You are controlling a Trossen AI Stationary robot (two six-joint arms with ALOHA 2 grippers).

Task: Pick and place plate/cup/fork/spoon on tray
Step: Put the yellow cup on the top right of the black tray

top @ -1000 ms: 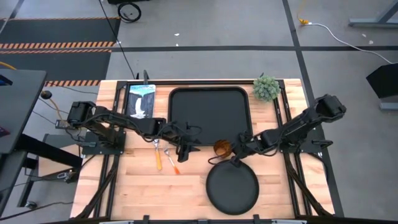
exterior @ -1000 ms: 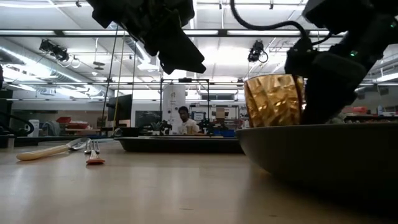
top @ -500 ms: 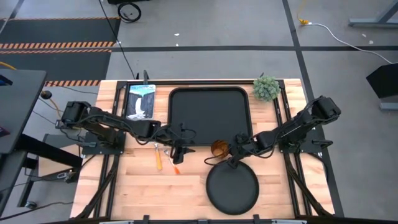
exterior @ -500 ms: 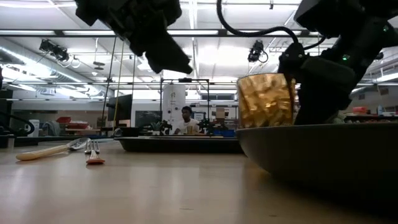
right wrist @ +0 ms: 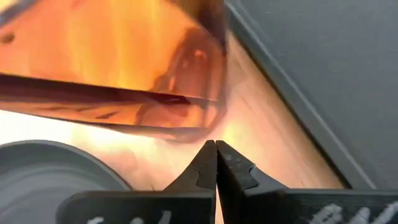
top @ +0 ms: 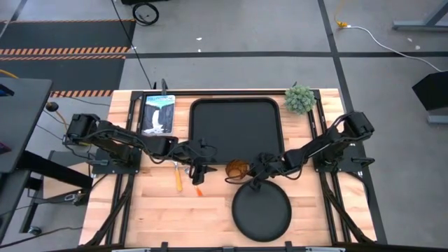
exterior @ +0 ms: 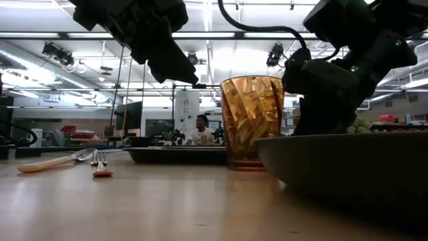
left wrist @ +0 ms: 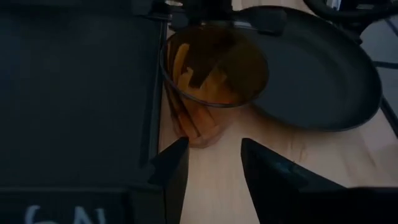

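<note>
The amber cup [top: 236,169] stands upright on its base on the table, between the tray's near rim and the plate's far rim; it also shows in the low view [exterior: 253,120]. My right gripper [top: 255,170] is shut at the cup's right side. My left gripper [top: 201,169] is open and empty just left of the cup, its fingers pointing at it [left wrist: 211,158]. The black plate [top: 261,210] lies flat near the front edge. The black tray [top: 236,126] lies behind. The spoon [top: 178,179] and fork [top: 197,187] lie on the table by the left gripper. My right gripper meets the cup's side wall near its base [right wrist: 198,127] with its shut fingertips [right wrist: 208,155], coming down at a slant from the table's right. The cup stands upright on the table. Whether the tips still touch the wall, I cannot tell.
A small green plant [top: 299,98] stands at the tray's far right corner. A printed box [top: 159,113] lies left of the tray. A person sits in the room beyond the table [exterior: 198,130]. Bare wood shows at the front left [top: 154,217].
My right gripper, shut, has gone toward the table's left, and the cup has slid left along the tray's near edge, staying upright. My left gripper has drawn back toward the table's left, staying open.
</note>
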